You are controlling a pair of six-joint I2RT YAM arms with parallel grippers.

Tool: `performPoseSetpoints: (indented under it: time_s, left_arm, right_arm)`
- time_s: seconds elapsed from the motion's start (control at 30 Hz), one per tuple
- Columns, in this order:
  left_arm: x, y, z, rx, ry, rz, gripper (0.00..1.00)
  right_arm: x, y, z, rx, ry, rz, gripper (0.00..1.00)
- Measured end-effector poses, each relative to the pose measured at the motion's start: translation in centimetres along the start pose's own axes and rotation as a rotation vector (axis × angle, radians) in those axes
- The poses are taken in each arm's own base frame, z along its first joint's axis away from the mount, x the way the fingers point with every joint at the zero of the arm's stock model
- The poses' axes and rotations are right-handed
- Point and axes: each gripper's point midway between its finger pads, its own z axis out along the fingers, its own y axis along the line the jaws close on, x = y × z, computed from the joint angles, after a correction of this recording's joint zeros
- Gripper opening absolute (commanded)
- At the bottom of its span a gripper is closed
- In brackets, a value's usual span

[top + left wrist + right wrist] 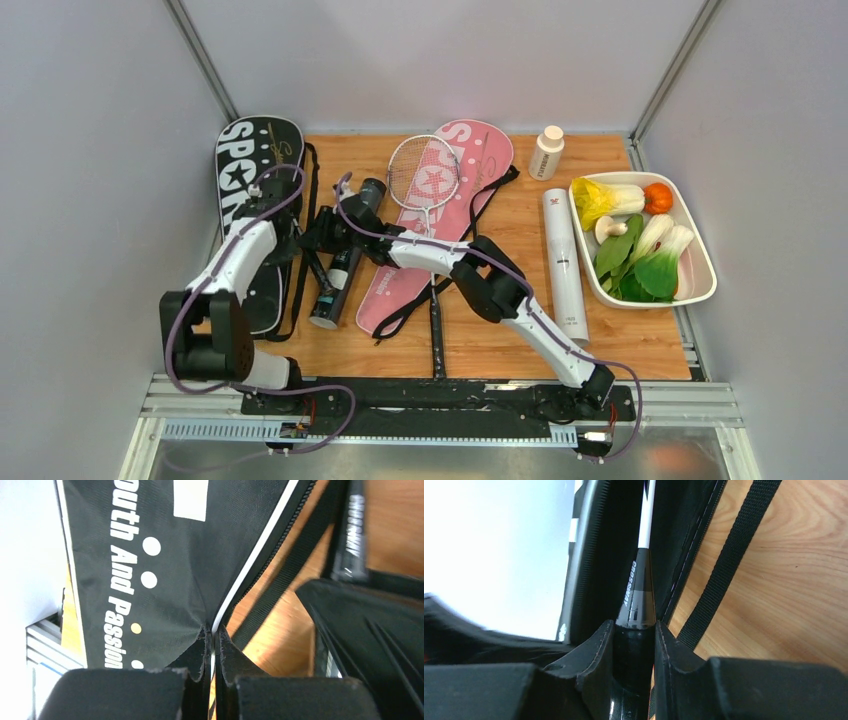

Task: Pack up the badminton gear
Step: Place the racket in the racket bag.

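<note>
From above, both fingertips are lost in a dark tangle beside the black bag (pixel 250 150), so only the wrist views show the grips. The left gripper (pixel 212 632) is pinched fully together on the bag's white-piped edge, lifting it into a fold. The right gripper (pixel 635 630) is clamped on the dark handle of a racket (pixel 638 587). The racket's white shaft runs into the bag's opening, and its head is hidden inside. A black strap (pixel 724 570) lies on the wood just beside it.

The bag's left side sits against the wall, and its middle is covered by the left arm. The black tube (pixel 340 275) lies between this bag and the pink bag (pixel 480 150), partly under the right arm. The other racket (pixel 423 170) rests on the pink bag, its handle reaching the table's (pixel 500 340) near edge. Bare wood shows between the pink bag and the white tube (pixel 565 265). The tube lies just beside the tray (pixel 698 275), with the bottle (pixel 546 152) at the far edge.
</note>
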Motion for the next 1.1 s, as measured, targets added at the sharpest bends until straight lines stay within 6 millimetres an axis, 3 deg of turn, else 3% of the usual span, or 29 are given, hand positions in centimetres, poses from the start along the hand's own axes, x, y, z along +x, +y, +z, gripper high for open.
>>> performPoseSetpoints:
  time_s: [0.2, 0.33, 0.5, 0.67, 0.8, 0.97, 1.1]
  left_arm:
    - [-3.9, -0.6, -7.3, 0.223, -0.237, -0.123, 0.0]
    - [-5.2, -2.1, -10.1, 0.381, -0.323, -0.171, 0.0]
    - [-3.9, -3.9, -8.8, 0.455, -0.287, -0.182, 0.0]
    - [-3.3, -4.0, -7.7, 0.467, -0.264, -0.205, 0.0]
    - [-3.5, -3.7, -7.5, 0.522, -0.263, -0.263, 0.0]
    - [-4.3, -3.8, -8.7, 0.601, -0.298, -0.307, 0.0]
    - [-4.6, -4.6, -9.8, 0.671, -0.292, -0.307, 0.0]
  right_arm:
    - [-0.4, -0.3, -0.5, 0.014, -0.021, 0.029, 0.0]
    - [-0.6, 0.0, -0.6, 0.007, -0.031, 0.045, 0.0]
    - [-0.6, 0.4, -0.5, -0.004, -0.032, 0.074, 0.03]
    - [-0.6, 1.1, -0.5, -0.024, -0.016, 0.116, 0.06]
    - [-0.7, 2.1, -0.2, -0.049, 0.023, 0.162, 0.0]
    - [-1.1, 2.6, -0.5, -0.093, 0.04, 0.171, 0.0]
    - [-1.2, 1.6, -1.1, -0.1, 0.023, 0.129, 0.0]
